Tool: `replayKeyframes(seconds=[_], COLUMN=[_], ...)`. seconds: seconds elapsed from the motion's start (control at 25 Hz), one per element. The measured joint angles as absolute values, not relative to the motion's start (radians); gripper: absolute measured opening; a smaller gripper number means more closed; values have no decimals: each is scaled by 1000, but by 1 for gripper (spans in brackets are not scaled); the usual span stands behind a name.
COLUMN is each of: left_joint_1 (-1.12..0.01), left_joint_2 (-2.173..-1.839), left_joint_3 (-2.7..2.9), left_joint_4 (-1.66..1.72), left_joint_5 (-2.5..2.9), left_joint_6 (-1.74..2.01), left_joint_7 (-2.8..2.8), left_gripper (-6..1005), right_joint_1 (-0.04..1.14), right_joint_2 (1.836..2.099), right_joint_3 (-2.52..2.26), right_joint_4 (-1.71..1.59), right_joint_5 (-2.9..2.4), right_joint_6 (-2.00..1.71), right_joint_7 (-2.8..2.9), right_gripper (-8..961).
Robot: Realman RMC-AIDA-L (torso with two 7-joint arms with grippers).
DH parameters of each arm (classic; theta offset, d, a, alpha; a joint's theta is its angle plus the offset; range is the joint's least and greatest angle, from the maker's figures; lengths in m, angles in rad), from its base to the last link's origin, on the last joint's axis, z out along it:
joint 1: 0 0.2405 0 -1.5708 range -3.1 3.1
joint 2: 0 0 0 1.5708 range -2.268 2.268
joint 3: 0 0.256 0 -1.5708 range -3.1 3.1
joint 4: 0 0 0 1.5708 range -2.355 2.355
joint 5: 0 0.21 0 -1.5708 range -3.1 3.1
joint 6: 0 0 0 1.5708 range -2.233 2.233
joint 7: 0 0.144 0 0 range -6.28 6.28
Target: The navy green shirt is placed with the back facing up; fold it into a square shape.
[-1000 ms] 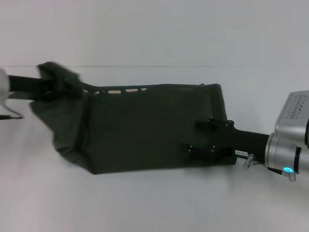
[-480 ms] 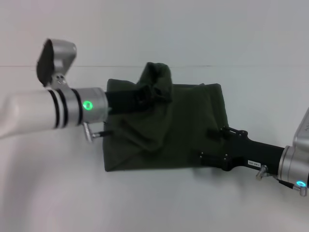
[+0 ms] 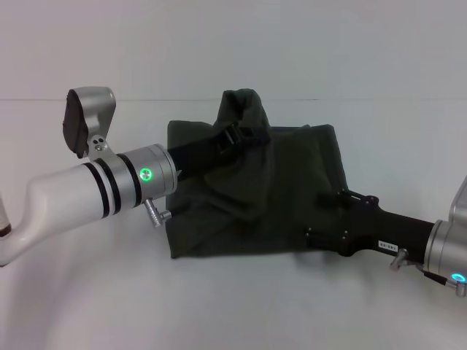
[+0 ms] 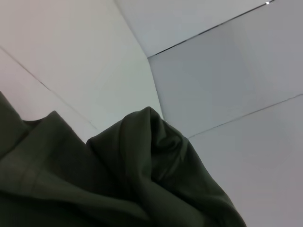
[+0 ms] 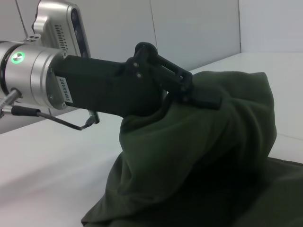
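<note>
The left gripper [image 3: 244,135] has carried its pinched fold of the shirt [image 3: 292,197] slightly farther right, while the right gripper [image 3: 326,215] rests open on the cloth.

Left hand [image 5: 201,94] clamped on a raised bunch of the navy green shirt [image 5: 208,161] above the white table [image 5: 42,165].

White table [image 3: 87,306] under partly folded navy green shirt [image 3: 292,189].

light: even, bright, diffuse | shadows: faint, soft | glare: none; focus: slightly soft throughout
</note>
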State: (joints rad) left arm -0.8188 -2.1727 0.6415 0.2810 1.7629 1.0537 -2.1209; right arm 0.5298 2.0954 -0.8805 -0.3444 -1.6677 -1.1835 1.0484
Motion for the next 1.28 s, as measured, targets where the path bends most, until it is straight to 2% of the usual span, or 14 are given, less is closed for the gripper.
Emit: replayKeyframes(seconds=[0.28,0.64,0.92,1.04,1.24,1.28], left_joint_1=[-848,-844,-806,-745,-631,-607], left_joint_2=[-2176,-2177,-2168,-2164,-2139,-2125], left_joint_3=[636,635,641,673,794,815], left_joint_4=[177,100,135,223,355,362], left_joint_5=[1660,1536,1534,1540,1549,1549], left_joint_6=[1051,1041,1138,1222,1292,1298], left_joint_7=[-1921,-1741,-1753,-1768,-1775,-1775], left_gripper=[89,290,439,677,895,899], right_joint_1=[531,513,429,390,388,397], right_joint_2=[2095,2095,2092,2090,2088,2089], right_joint_3=[-881,-881,-785,-706,-682,-688], right_joint_4=[-341,-340,-339,-341,-356,-360], right_joint_5=[-1666,-1666,-1666,-1666,-1670,-1672], right_joint_6=[-1183,-1187,-1214,-1268,-1435,-1470], right_joint_7=[1049,1056,1060,1060,1053,1053], right_gripper=[895,896,895,895,896,896])
